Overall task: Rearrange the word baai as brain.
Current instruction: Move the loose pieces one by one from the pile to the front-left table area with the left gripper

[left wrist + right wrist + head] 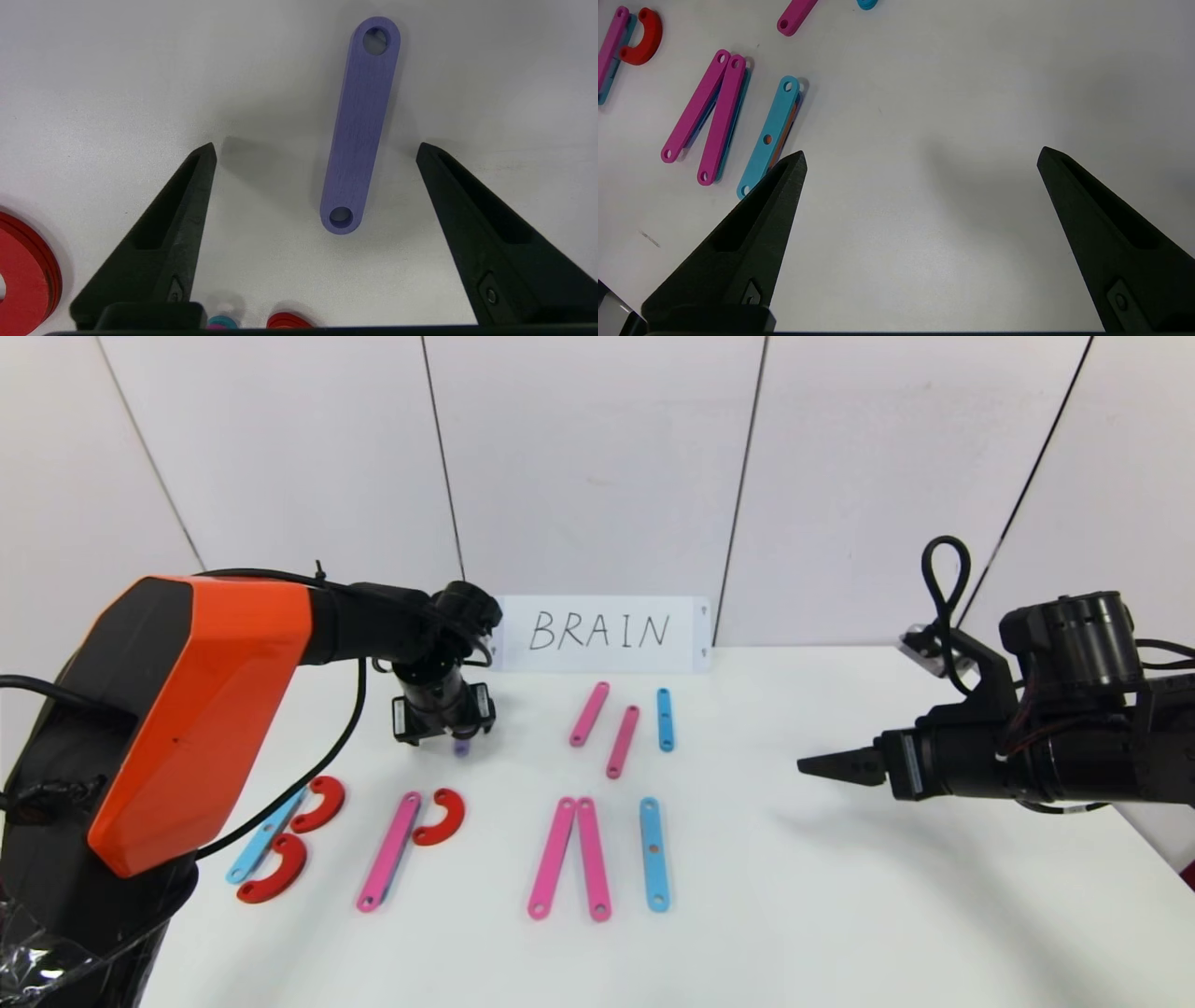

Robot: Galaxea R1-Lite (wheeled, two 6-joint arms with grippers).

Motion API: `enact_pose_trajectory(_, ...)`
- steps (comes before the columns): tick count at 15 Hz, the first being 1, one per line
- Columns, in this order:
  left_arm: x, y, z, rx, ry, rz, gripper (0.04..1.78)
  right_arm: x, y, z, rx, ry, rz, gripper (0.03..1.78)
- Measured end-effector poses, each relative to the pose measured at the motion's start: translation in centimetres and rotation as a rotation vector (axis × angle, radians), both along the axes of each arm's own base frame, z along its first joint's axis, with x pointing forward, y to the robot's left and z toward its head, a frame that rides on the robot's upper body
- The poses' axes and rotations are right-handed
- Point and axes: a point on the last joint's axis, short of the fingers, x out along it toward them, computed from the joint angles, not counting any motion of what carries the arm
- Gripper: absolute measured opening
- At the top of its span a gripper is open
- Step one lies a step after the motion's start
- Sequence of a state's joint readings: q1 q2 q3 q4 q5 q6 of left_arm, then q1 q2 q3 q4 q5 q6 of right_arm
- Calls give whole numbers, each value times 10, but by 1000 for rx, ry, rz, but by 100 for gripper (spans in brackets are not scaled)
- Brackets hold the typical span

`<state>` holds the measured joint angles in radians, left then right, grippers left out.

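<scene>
A row of letters lies on the white table (840, 896): a B of a blue strip (261, 840) with two red curves (320, 803), a pink strip (388, 850) with one red curve (442, 816), two pink strips (569, 859) meeting at the top, and a blue strip (654, 853). My left gripper (446, 739) hangs open over a purple strip (359, 126), which lies flat between its fingers (187, 196) in the left wrist view; only the strip's tip (461, 747) shows in the head view. My right gripper (822, 766) is open and empty, above bare table at the right.
Two loose pink strips (589, 713) (623, 741) and a short blue strip (665, 719) lie behind the row. A white card handwritten BRAIN (602, 633) stands against the back wall. The pink pair (710, 112) and blue strip (769, 135) show in the right wrist view.
</scene>
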<state>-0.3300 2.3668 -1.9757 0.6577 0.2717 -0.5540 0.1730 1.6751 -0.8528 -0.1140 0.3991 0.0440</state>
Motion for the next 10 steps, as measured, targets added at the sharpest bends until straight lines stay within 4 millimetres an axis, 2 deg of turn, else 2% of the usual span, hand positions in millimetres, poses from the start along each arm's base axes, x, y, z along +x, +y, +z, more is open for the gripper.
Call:
enact_pose_trajectory(1, 1, 0, -1, 1, -1, -3, 127, 0, 0, 0, 0, 0, 0, 173)
enact_pose_trajectory(4, 2, -1, -3, 2, -1, -5, 71, 0, 0, 0, -1, 0, 1, 173)
enact_pose_trajectory(6, 3, -1, -5, 2, -1, -5, 41, 0, 0, 0, -1, 0, 1, 173)
enact_pose_trajectory(7, 3, -1, -5, 3, -1, -4, 31, 0, 0, 0, -1, 0, 1, 173)
enact_pose_trajectory(10, 3, -1, -5, 4, 0, -3, 27, 0, 0, 0, -1, 1, 2, 173)
